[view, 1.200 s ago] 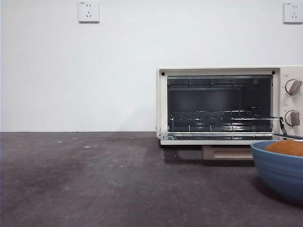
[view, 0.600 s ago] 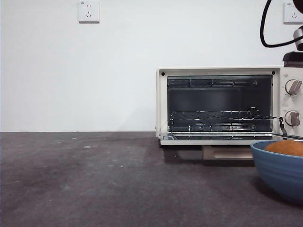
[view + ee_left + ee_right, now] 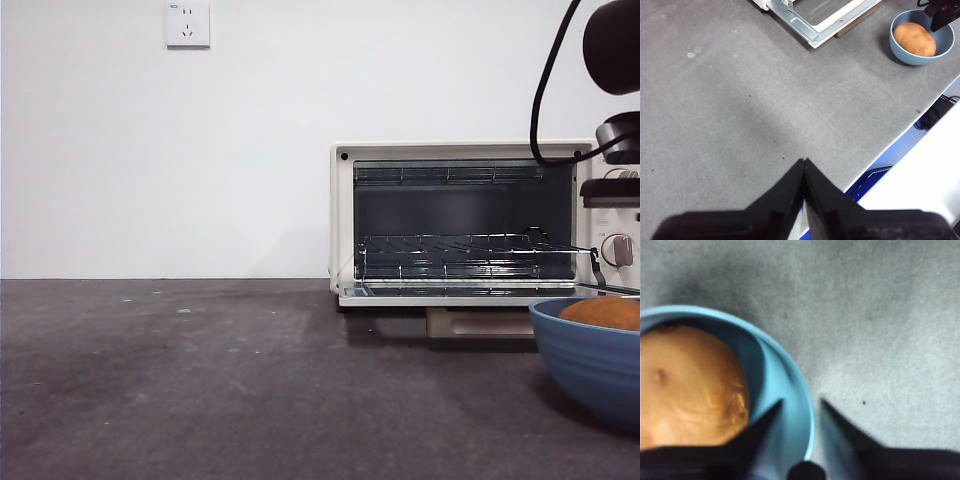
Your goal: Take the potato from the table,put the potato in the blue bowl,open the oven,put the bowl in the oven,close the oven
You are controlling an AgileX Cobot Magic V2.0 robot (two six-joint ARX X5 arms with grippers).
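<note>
Your lumpy orange-brown potato (image 3: 607, 313) lies in the deep matte blue bowl (image 3: 590, 365) on the table (image 3: 250, 390), lower right of the front frame, both cut off there. Right hand (image 3: 799, 407) straddles the bowl's rim, jaws apart. Left hand (image 3: 804, 162) is closed, empty.

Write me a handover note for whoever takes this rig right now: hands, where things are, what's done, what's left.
Right hand: open, jaws straddling the rim of the round matte blue bowl, one inside, one outside; not closed on it.
Left hand: shut, empty, waiting above the dark grey speckled table.
Lumpy orange-brown potato: in the bowl, which sits on the table in front of the oven.
Cream-white toaster oven: door down, wire rack showing.
Done: potato bowled, oven opened.
Left: grip bowl, place it in oven, close door.
</note>
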